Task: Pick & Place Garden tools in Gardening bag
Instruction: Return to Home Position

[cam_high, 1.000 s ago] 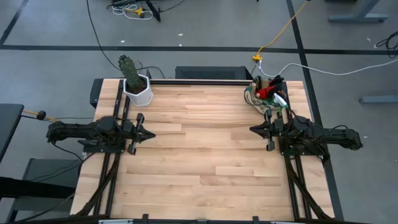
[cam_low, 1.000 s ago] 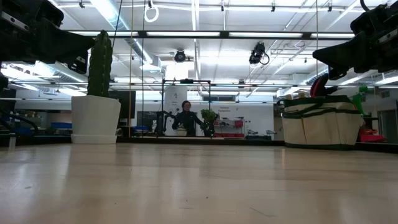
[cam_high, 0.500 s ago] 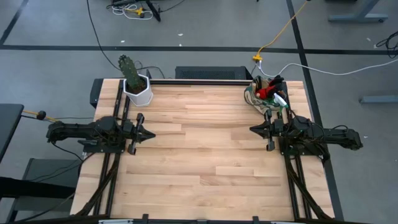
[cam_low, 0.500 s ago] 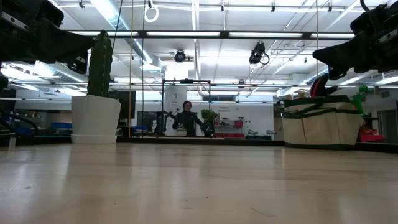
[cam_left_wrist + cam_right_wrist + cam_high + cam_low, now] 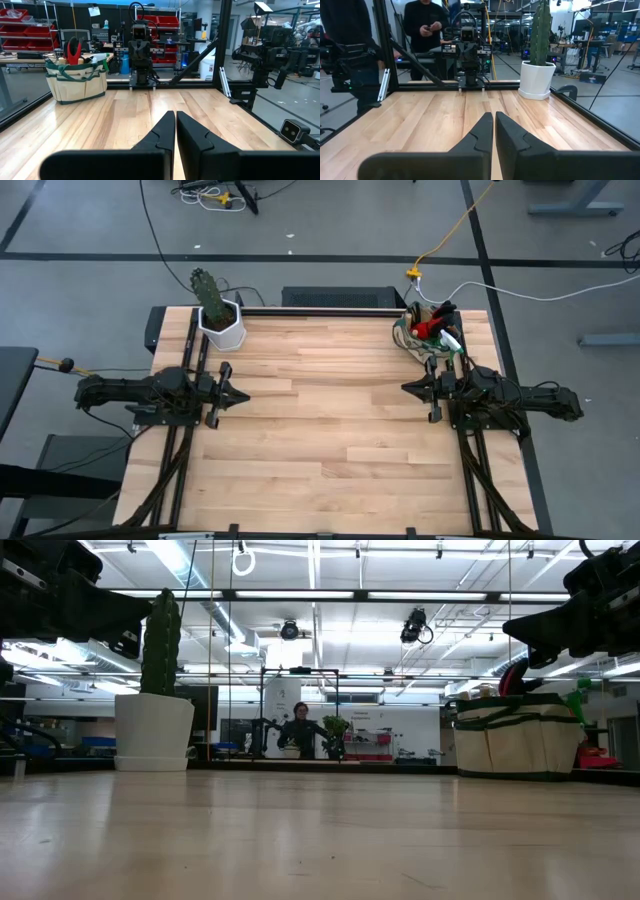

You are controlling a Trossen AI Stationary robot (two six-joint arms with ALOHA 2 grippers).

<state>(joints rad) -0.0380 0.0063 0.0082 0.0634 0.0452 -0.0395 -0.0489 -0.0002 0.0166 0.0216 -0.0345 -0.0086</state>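
Both grippers, left gripper [image 5: 236,395] and right gripper [image 5: 412,388], wait at their table sides in the high view; the gardening bag [image 5: 428,332], at the far right corner, already holds the garden tools [image 5: 432,326]. Each wrist view shows fingers pressed together. Nothing seems left to pick, so simply stay clear.

No text, label, brand or number is legible in any view. Tags and signs in the room behind the table are too small to read.

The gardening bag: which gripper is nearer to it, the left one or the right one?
Right. The right gripper sits just in front of the gardening bag, on the same side of the table; the left gripper waits across the table, near the cactus pot.
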